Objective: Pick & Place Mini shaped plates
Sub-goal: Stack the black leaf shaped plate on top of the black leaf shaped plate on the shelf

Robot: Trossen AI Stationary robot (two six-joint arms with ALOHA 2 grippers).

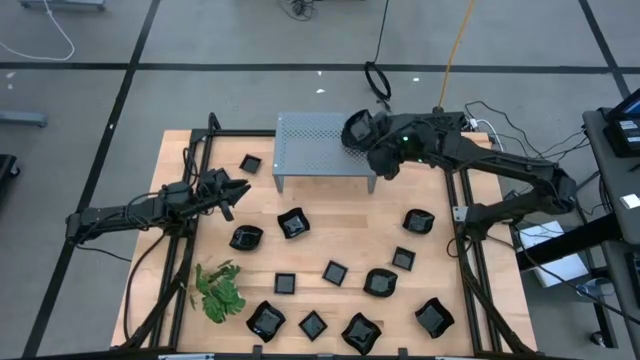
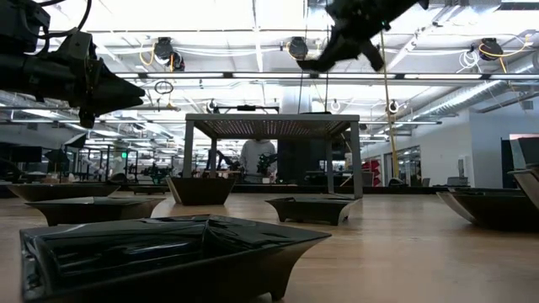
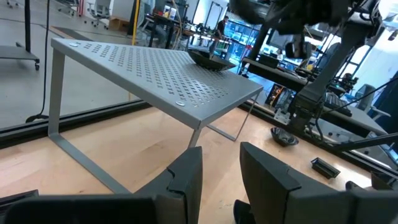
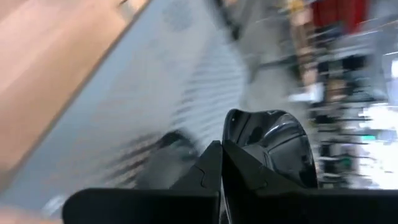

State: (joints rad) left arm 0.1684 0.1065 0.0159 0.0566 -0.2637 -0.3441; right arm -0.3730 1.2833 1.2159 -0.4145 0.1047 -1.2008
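My right gripper is over the right end of the grey perforated stand, shut on one glossy black mini plate. The low view shows that plate high above the stand's top. Several more black plates lie flat on the wooden table, among them a square one and a wavy one. My left gripper waits open near the table's left edge, pointing level at the stand, with nothing between its fingers. My right gripper pinches the plate's rim between its two shut fingers, and the plate sticks out beyond the fingertips. The fingers come from the table's right side, slanting down. The plate is lifted clear of the stand and hangs tilted below the fingers.
The stand's legs rest on the table at the far middle. A green leafy sprig lies near the front left. Black frame rails run along both sides of the table. Bare wood shows between the stand and the plates in the middle.
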